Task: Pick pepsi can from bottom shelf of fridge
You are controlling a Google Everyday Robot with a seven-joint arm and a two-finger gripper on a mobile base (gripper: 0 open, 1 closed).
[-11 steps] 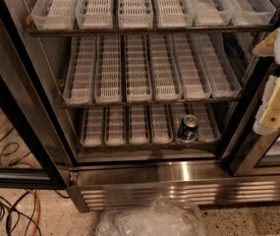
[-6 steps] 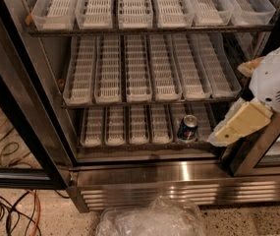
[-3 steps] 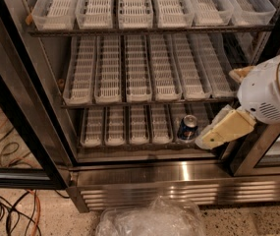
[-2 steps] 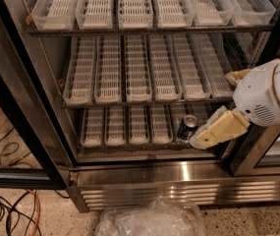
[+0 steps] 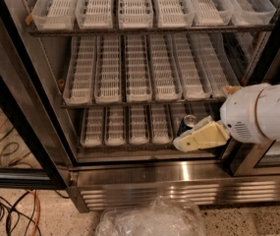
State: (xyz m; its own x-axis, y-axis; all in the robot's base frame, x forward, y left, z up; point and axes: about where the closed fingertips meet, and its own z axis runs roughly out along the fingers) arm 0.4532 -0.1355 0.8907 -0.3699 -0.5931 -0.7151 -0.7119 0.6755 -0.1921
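Gripper point(image 5: 184, 142) right of centre in view, prob. tilted down; arm point(image 5: 263, 113) horiz. behind.

The gripper point(image 5: 184, 141) sits at the front of the fridge's point(image 5: 179, 173) bottom shelf point(image 5: 125, 146), coming in from the right. Its cream tip is just in front of the can point(image 5: 188, 122) and hides the lower part. The can stands upright in a right-hand lane. Crumpled plastic point(image 5: 152, 220) and cables point(image 5: 7, 211) lie on the floor.
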